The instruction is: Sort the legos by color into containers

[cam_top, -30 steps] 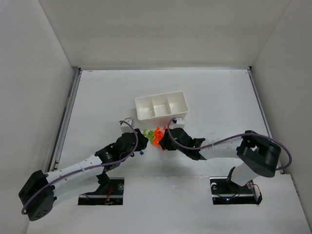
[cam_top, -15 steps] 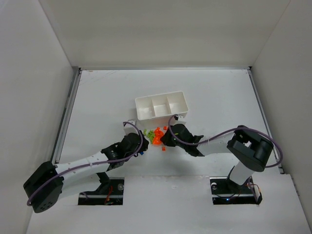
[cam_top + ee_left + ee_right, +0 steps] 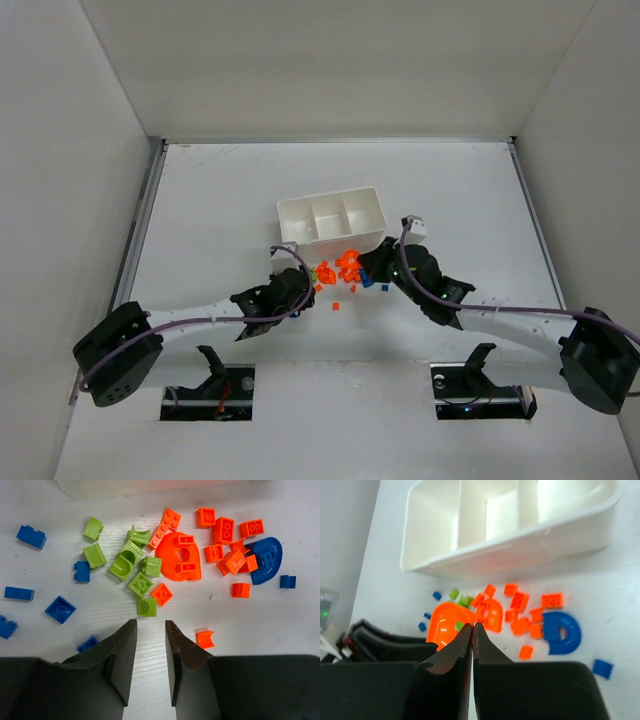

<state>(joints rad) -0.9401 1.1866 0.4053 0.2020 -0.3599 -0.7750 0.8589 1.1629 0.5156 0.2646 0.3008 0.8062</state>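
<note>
Hovering spread open, the left hand (image 3: 150,625) has the legos (image 3: 140,584) scattered on the tabletop (image 3: 260,620) just beyond its fingertips: eight lime, eight blue, about a dozen orange. The right hand (image 3: 472,626) is clenched, with an orange arch (image 3: 442,625) at its tips; whether it is pinched, I cannot tell. A three-compartment container lies beyond.

Robotics lab bench cell. Plain white panel walls (image 3: 70,150) box in white tabletop (image 3: 450,190) on 3 sides; metal rail (image 3: 135,240) runs along left edge. 2 white-and-black arms, left arm (image 3: 190,325) and right arm (image 3: 510,325), bolted at near edge, purple cables (image 3: 520,309) trailing along them. Dark recesses (image 3: 240,385) at bases show wiring, small lit indicators. Props on table: white 3-compartment tray (image 3: 330,236), tiny coloured bricks (image 3: 142,585).
</note>
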